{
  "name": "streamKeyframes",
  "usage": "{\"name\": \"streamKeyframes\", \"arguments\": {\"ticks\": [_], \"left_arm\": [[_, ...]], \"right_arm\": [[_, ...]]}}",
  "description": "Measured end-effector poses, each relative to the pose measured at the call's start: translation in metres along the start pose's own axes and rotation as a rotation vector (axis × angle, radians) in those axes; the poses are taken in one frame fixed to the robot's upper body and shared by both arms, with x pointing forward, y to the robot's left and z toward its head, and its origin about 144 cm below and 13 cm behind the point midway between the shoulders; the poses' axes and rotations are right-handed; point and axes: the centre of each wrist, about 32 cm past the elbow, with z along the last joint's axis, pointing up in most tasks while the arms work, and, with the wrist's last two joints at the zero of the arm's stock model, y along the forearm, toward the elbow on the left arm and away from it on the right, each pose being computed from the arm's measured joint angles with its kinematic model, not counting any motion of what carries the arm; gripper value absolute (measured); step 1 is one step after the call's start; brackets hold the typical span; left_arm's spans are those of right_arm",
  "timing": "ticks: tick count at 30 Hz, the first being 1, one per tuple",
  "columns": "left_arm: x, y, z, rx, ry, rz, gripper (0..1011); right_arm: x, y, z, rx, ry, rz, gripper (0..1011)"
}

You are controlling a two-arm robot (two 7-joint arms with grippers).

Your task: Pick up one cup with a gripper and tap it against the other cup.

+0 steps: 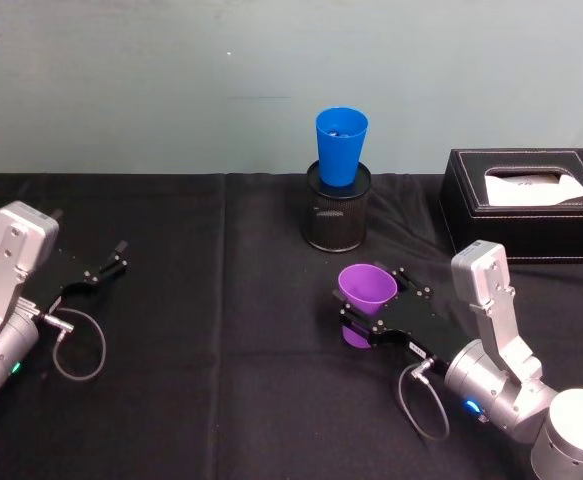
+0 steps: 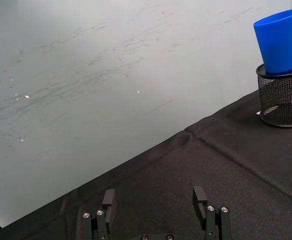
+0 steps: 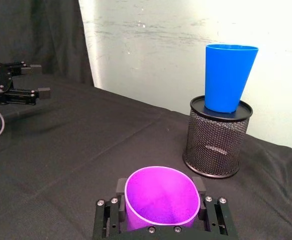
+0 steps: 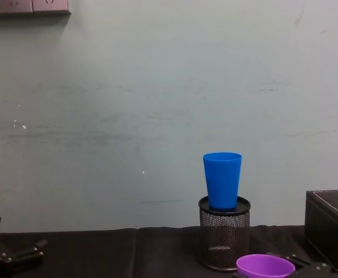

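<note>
Grasp looks made, with the right end effector (image 3: 160, 186) pinching the purple cup (image 1: 366, 288) at the middle of the desk (image 1: 221, 400) and the left end effector (image 1: 108, 266) open and idle at 9 o'clock — so next it must lift and carry toward 12 o'clock, gently meeting the blue cup (image 1: 341, 145) perched atop the pen pot (image 1: 337, 215).

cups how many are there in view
2: the blue cup stands on the mesh pot at the back; the purple cup is nearer, held in the right gripper. The left gripper is open, far left. None look hidden.
</note>
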Motion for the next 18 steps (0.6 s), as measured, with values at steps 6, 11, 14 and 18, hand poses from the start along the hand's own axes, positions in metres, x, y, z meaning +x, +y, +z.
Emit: {"name": "streamKeyframes", "arguments": {"ticks": [6, 11, 14, 18], "left_arm": [[0.000, 0.000, 0.000, 0.000, 0.000, 0.000, 1000], [0.000, 0.000, 0.000, 0.000, 0.000, 0.000, 1000], [0.000, 0.000, 0.000, 0.000, 0.000, 0.000, 1000], [0.000, 0.000, 0.000, 0.000, 0.000, 0.000, 1000]], "right_arm": [[0.000, 0.000, 0.000, 0.000, 0.000, 0.000, 754], [0.002, -0.003, 0.017, 0.032, -0.031, 0.020, 754], [0.005, -0.005, 0.027, 0.044, -0.032, 0.032, 754], [0.011, -0.007, 0.048, 0.062, -0.026, 0.051, 755]]}}
